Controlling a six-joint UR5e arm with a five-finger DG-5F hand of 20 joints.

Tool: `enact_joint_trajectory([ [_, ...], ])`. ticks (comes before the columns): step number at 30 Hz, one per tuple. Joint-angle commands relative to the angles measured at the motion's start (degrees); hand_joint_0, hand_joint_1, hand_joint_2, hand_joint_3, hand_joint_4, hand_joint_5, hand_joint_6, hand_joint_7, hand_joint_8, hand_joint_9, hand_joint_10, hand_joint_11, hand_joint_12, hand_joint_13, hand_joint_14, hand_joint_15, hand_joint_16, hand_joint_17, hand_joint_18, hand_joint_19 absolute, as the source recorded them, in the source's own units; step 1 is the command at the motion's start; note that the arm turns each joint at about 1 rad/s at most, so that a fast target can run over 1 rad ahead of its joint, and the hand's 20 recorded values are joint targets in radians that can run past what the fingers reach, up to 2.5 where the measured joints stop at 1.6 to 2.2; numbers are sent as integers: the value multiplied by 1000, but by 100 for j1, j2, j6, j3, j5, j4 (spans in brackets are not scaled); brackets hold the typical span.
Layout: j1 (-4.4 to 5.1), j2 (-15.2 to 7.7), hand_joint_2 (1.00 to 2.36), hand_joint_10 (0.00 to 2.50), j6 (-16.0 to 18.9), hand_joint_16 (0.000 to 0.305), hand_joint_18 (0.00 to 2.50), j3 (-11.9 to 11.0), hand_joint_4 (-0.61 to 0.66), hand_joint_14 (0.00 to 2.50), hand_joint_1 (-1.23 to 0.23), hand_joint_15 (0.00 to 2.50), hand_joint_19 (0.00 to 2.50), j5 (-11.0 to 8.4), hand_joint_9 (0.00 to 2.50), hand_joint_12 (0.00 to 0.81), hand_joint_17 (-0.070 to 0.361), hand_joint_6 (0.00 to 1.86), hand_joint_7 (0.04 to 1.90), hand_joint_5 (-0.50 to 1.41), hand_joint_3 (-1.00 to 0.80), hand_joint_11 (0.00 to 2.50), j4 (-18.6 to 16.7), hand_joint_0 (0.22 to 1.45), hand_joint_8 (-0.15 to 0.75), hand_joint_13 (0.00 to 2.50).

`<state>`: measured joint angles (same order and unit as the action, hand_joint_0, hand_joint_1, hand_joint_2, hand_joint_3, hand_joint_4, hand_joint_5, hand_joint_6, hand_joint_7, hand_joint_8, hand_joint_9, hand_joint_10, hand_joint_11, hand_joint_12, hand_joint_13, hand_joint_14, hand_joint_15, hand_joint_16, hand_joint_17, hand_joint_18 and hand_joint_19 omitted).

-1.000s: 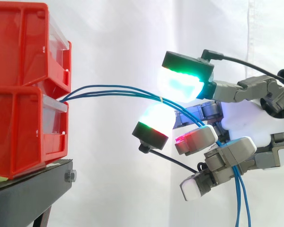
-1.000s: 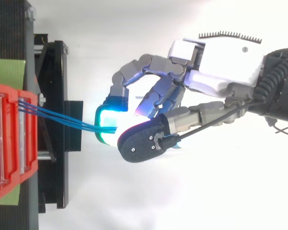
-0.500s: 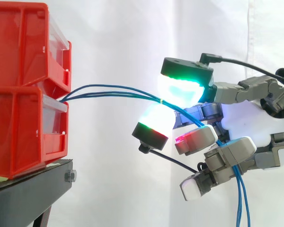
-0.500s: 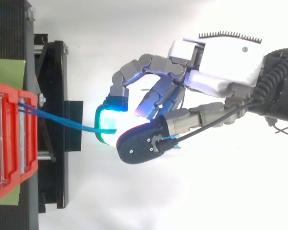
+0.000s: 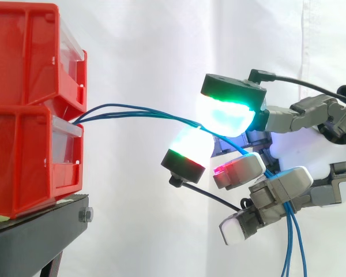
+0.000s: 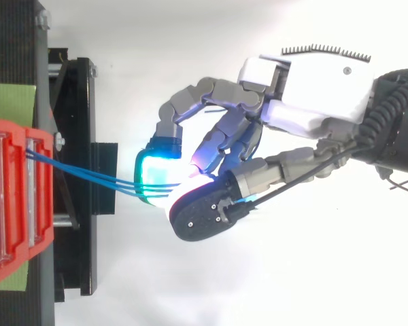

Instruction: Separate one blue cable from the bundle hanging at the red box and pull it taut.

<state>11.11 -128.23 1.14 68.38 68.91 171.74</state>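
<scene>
The cables [image 5: 181, 119] leave the lower bin [image 5: 23, 161] and run rightward to the hand [image 6: 306, 88], their long axis on the line from bin to palm. Curled fingers [image 5: 282, 184] close round them: they pass between the cyan pad [image 5: 225, 115] and the pale pad [image 5: 190, 144]. The side view shows slack hanging behind the fingers; the top view shows strands fanned near the fingertips.

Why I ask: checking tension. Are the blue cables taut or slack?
Slack: the blue cables bow from the red bin to the hand, then hang loose below it.
</scene>
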Motion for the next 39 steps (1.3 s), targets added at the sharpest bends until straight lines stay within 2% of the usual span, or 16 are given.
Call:
enact_joint_trajectory([
  [1, 6, 0, 1000, 8, 0, 46, 679, -9, -106, 6, -879, 1478, 595, 0, 1169, 279, 103, 911, 968, -217, -500, 1480, 0, 819, 226, 1471],
  [5, -3, 0, 1000, 10, 0, 45, 689, 0, -92, 9, -915, 1475, 562, 0, 1162, 278, 102, 907, 963, -208, -500, 1486, 9, 807, 220, 1462],
  [16, -3, 0, 1000, 11, 9, 46, 669, 0, -67, 8, -978, 1472, 571, 0, 1150, 277, 103, 905, 971, -202, -500, 1493, 97, 646, 213, 1446],
  [21, -12, 0, 1000, 10, 18, 47, 666, 0, -48, 7, -927, 1465, 576, 0, 1149, 296, 107, 902, 959, -202, -500, 1498, 114, 574, 229, 1445],
  [26, -29, 8, 1000, 6, 18, 56, 692, 0, 10, 3, -776, 1444, 593, 26, 1166, 341, 125, 889, 908, -201, -500, 1451, 114, 474, 276, 1467],
  [30, -38, 8, 1000, 9, 26, 54, 679, 0, 8, 4, -643, 1430, 597, 26, 1177, 321, 121, 880, 902, -200, -500, 1449, 114, 501, 267, 1460],
  [33, -38, 8, 1000, 13, 26, 50, 656, 0, -14, 7, -593, 1450, 617, 26, 1165, 291, 112, 869, 939, -200, -500, 1455, 114, 584, 245, 1440],
  [36, -56, 8, 1002, 12, 26, 49, 656, 0, -30, 7, -638, 1456, 618, 26, 1176, 290, 111, 870, 980, -198, -480, 1457, 114, 625, 235, 1440],
  [39, -56, 8, 1016, 12, 26, 49, 668, -9, -40, 7, -696, 1460, 611, 26, 1187, 283, 111, 897, 1005, -199, -322, 1480, 123, 633, 236, 1449],
])
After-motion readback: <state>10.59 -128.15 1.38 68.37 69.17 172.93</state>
